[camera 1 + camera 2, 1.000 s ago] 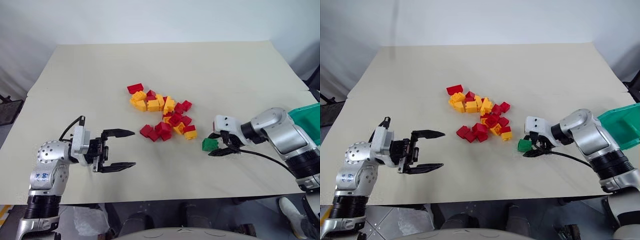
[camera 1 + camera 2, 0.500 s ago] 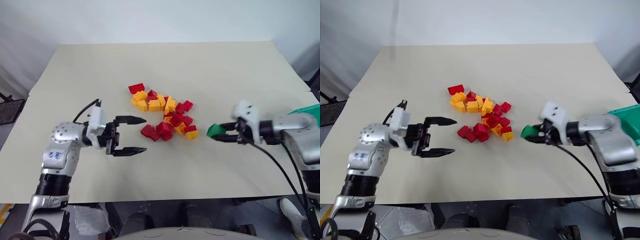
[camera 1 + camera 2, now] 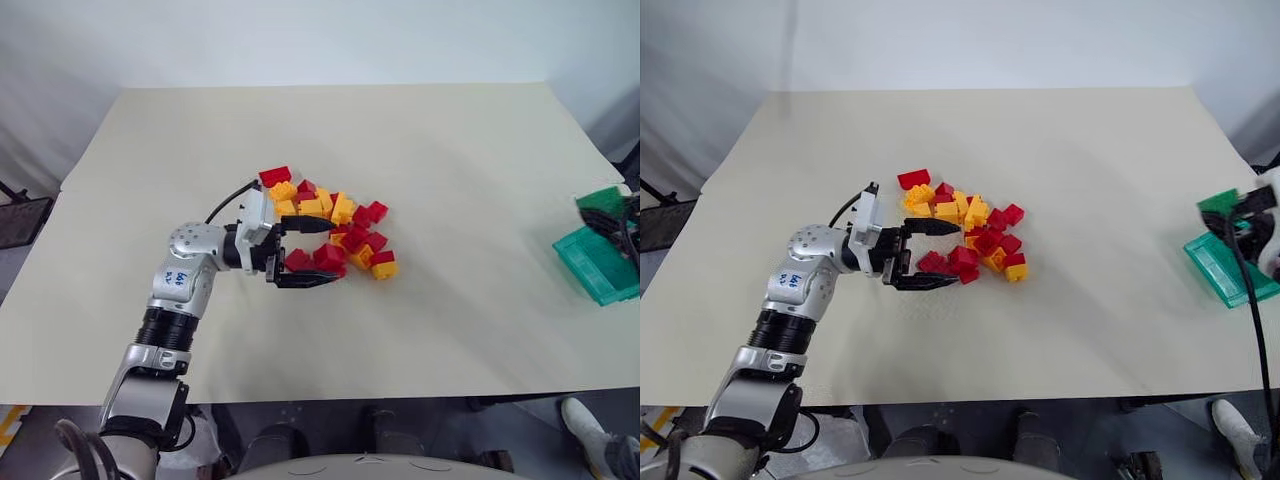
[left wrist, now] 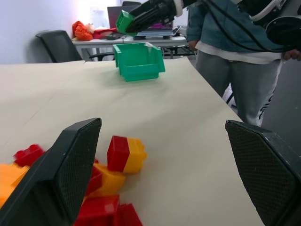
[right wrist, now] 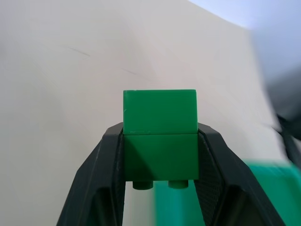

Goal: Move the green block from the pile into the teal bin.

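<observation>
Green block [image 5: 159,141], smooth plastic, studs on underside, pinched in right hand [image 5: 160,155] above teal bin [image 3: 598,262], translucent rect tub at tabletop [image 3: 450,170] edge. Left hand [image 3: 318,252] spread wide at red/yellow studded pile [image 3: 335,232].

Left gripper [image 3: 318,253] gapes wide; right gripper [image 5: 160,155] is clamped.

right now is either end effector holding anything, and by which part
The right end effector holds the green block, pinched by its two side faces, over the teal bin. The left end effector is open, holding nothing.
</observation>
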Controlling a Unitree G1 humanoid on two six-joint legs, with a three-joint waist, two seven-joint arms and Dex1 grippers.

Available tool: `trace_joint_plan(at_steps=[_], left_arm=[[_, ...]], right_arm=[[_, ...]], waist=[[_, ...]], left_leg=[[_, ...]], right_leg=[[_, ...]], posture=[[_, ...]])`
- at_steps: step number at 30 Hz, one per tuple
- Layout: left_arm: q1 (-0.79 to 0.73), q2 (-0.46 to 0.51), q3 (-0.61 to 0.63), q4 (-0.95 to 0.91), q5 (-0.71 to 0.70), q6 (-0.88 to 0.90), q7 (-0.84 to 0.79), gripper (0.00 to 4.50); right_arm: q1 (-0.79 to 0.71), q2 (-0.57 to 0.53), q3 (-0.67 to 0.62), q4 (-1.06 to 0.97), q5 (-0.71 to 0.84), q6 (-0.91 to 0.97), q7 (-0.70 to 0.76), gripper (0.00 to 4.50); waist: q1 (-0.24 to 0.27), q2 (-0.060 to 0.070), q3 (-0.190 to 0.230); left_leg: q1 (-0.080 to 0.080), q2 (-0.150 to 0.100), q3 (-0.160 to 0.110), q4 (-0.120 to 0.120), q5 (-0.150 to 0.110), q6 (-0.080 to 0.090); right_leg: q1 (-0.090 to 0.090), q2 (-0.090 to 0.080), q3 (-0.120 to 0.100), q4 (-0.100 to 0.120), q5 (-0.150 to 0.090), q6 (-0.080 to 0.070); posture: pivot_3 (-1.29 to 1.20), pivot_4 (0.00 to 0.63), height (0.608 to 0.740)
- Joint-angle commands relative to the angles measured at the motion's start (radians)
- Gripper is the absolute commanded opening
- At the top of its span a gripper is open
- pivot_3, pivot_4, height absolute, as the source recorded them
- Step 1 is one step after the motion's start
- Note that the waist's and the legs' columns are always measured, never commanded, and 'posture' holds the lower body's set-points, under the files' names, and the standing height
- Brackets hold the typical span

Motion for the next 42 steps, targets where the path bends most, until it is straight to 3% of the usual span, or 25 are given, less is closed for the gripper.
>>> trace_joint_plan(at_steps=[1,12,17,21,26,30,33,39,42], left_arm=[[-0.023,-0.018,-0.002,0.011,0.012,-0.033,-0.003,4.5],[0.005,-0.006,0.011,-0.016,0.039,-0.06,0.031,4.5],[0.027,0.016,0.019,-0.041,0.037,-0.056,0.052,4.5],[0.034,0.025,0.031,-0.043,0.033,-0.055,0.064,4.5],[0.031,0.024,0.039,-0.045,0.014,0.001,0.08,4.5],[0.04,0.039,0.084,-0.075,-0.023,0.129,0.162,4.5],[0.073,0.072,0.105,-0.11,0.008,0.176,0.241,4.5],[0.206,0.195,0.149,-0.169,0.003,0.174,0.208,4.5],[0.316,0.265,0.206,-0.205,-0.022,0.169,0.184,4.5]], right_arm=[[-0.036,-0.033,0.002,0.105,-0.062,-0.032,-0.102,1.5],[-0.295,-0.029,0.192,0.688,-0.17,-0.329,-0.27,1.5],[-0.317,-0.039,0.201,0.743,-0.16,-0.355,-0.282,3.13],[-0.25,-0.032,0.165,0.647,-0.13,-0.305,-0.28,4.47],[-0.155,-0.025,0.127,0.489,-0.079,-0.295,-0.238,4.47],[-0.037,-0.029,0.1,0.194,0.097,-0.287,0.004,4.47],[-0.001,-0.03,0.123,0.096,0.192,-0.269,0.133,4.47],[-0.006,-0.038,0.261,0.07,0.284,-0.291,0.407,4.47],[-0.016,-0.053,0.358,0.127,0.224,-0.407,0.527,4.47]], waist=[[0.001,0.0,0.0],[-0.02,0.0,0.0],[-0.021,0.001,0.0],[-0.018,0.001,0.0],[-0.019,0.001,0.0],[-0.02,0.001,0.0],[-0.022,0.001,0.0],[-0.02,0.0,0.0],[-0.02,0.0,0.0]], left_leg=[[0.0,0.0,0.0,0.0,0.0,0.0],[0.0,0.0,0.001,-0.001,0.001,0.001],[0.0,0.0,0.001,-0.005,0.002,0.001],[0.0,0.0,0.0,-0.006,0.002,0.001],[0.0,0.0,0.0,-0.005,0.002,0.001],[0.0,0.0,0.0,-0.006,0.003,0.001],[0.001,0.001,0.0,-0.006,0.003,0.0],[0.002,0.0,0.0,-0.006,0.003,0.0],[0.002,0.0,0.0,-0.006,0.002,0.0]], right_leg=[[0.0,0.0,0.0,0.0,0.0,0.0],[0.0,0.0,0.002,-0.002,0.0,0.001],[0.0,0.0,0.001,-0.003,0.0,0.001],[0.0,0.0,0.001,-0.004,0.001,0.001],[0.0,0.0,0.001,-0.004,0.001,0.001],[0.0,0.0,0.001,-0.003,0.001,0.001],[0.0,0.001,0.002,-0.003,0.001,0.001],[0.001,0.001,0.002,-0.003,0.001,0.001],[0.0,0.001,0.002,-0.004,0.001,0.001]], posture=[[0.0,0.15,0.74],[0.0,0.15,0.74],[0.0,0.15,0.74],[0.0,0.15,0.74],[0.0,0.15,0.74],[0.0,0.15,0.74],[0.0,0.15,0.74],[0.0,0.15,0.74],[0.0,0.15,0.74]])
